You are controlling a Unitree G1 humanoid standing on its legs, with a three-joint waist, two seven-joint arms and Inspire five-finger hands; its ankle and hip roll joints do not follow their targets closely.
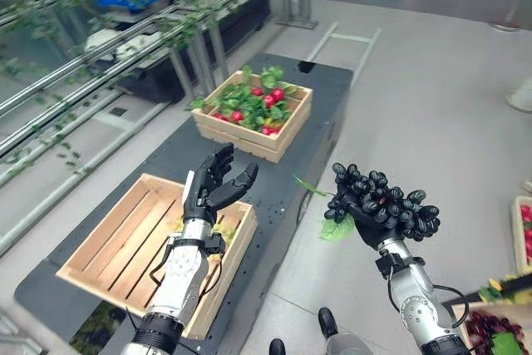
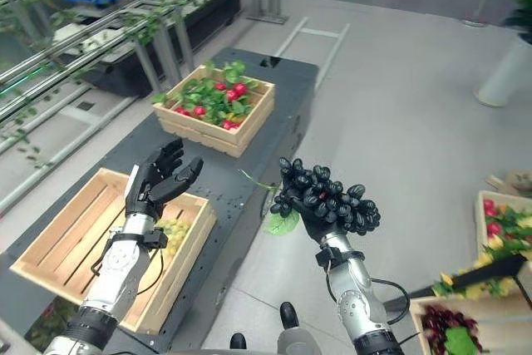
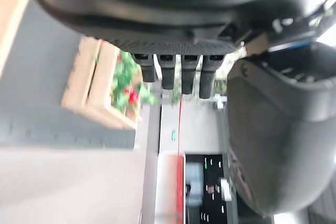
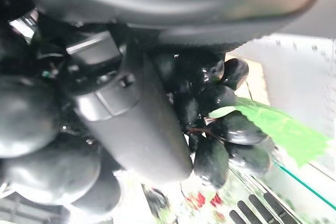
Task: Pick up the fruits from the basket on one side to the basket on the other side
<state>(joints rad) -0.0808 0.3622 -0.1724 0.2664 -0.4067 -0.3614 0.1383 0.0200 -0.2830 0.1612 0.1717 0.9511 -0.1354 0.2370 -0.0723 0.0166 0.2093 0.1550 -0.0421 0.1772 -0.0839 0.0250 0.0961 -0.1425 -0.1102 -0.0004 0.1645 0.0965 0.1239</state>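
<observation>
Black grapes, one bunch point(image 1: 384, 203), glossy, with a green leaf point(image 1: 337, 229) hanging from its left end: held up in the right hand point(image 1: 371, 228), whose fingers are curled round it from below. The bunch sits over the grey floor point(image 1: 432, 106), to the right of the bench and apart from both crates. In the right wrist view the thumb point(image 4: 134, 124) lies across the dark berries.

Left hand point(image 1: 213, 186): raised above the right rim of the near crate, fingers straight and spread, thumb standing apart, holding nothing.

Pale slatted wooden crate point(image 1: 100, 243), near left on the bench: holds a small bunch of green grapes point(image 2: 173, 231) against its right wall, partly hidden by the left wrist.

Second pale wooden crate point(image 1: 293, 119), far end of the bench: filled with green leaves and red round fruits point(image 1: 268, 100).

Dark grey flat bench point(image 1: 283, 176): carries both crates, well apart from each other.

At the right edge: more wooden crates point(image 2: 484, 205) with red fruit, leaves and a dark red bunch point(image 2: 445, 321).

Far left: metal rails with trailing green vine point(image 1: 100, 56).
</observation>
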